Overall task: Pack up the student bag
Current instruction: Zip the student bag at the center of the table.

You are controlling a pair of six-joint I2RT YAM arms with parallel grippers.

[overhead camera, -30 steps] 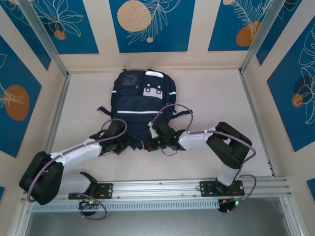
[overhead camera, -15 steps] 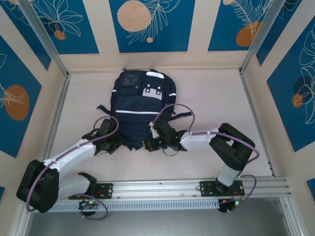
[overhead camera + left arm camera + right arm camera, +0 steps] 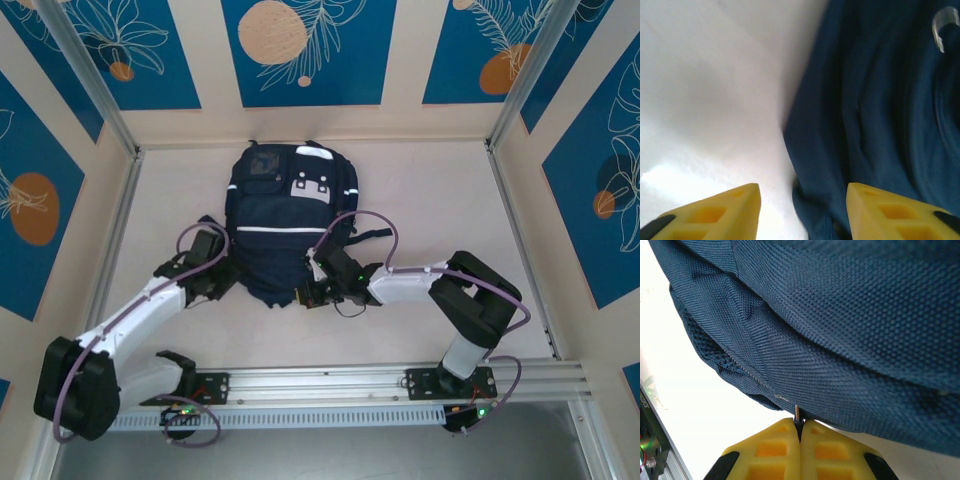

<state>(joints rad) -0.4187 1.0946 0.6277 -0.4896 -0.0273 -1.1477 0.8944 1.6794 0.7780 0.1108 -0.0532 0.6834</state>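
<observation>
Right gripper [image 3: 800, 424]: pinched closed on 6 o'clock hem of large dark navy fabric student bag [image 3: 285, 215], perhaps to unzip.
Left gripper [image 3: 802, 192]: spread wide, empty, at 8 o'clock.

The student bag [image 3: 285, 225] blocks mid-table; bare table [image 3: 450, 200] lies open on its right.

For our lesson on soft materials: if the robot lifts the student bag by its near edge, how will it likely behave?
Probably floppy: the student bag lies fairly flat, its fabric creased and folded, so it should sag. Likely light, since it looks unfilled. The coarse weave should resist slipping from the shut right jaws.
</observation>
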